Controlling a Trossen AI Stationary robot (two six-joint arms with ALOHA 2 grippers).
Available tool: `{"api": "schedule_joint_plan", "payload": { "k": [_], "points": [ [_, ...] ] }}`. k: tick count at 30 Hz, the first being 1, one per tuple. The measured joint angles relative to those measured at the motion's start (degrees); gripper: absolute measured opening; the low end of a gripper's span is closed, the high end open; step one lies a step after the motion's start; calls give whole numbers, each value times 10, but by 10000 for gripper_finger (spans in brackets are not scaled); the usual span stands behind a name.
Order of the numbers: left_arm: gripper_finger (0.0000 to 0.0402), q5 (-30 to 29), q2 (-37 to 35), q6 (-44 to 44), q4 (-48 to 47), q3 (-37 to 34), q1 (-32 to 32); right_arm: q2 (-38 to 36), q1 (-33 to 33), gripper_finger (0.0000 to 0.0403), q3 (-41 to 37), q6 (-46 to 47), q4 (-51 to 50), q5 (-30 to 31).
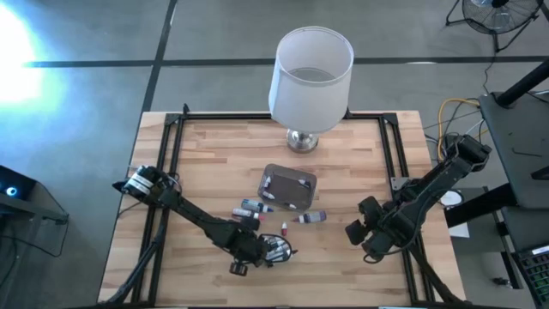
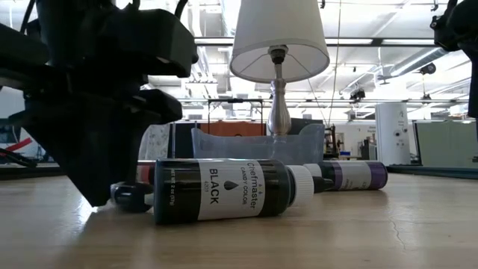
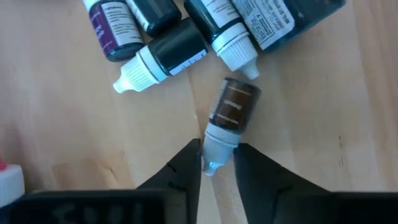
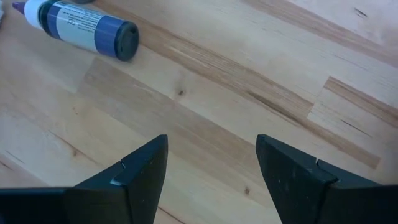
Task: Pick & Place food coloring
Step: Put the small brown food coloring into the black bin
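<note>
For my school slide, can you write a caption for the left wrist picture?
The left claw pinches the white cap of a small brown food coloring bottle lying on the wooden table beside other bottles.

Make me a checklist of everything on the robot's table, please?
Surface: wooden table, black frame around its edge.
Job's things: small bottles lying beside the tub; a brown bottle has its white cap between the left fingers.
Clutter: lamp at the far edge.
Grippers: left gripper shut on the brown bottle's cap; right gripper open over bare wood, near a blue bottle.
Cables: yellow cable off the table's right side.
Surroundings: fan, concrete floor.
</note>
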Motion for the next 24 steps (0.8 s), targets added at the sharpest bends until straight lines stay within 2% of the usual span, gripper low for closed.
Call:
{"api": "schedule_joint_plan", "payload": {
  "k": [7, 14, 19, 24],
  "points": [
    [27, 3, 0, -43, -42, 37, 0, 0, 0, 240, 0, -23, -3, 0],
    [21, -32, 0, -87, -84, 86, 1, 0, 0, 240, 0, -47, -7, 2],
    [20, -87, -2, -121, -143, 140, 5, -8, 0, 240, 0, -60, -7, 21],
    [19, -182, -3, -196, -212, 199, 17, -32, 0, 240, 0, -60, -8, 61]
  ]
}}
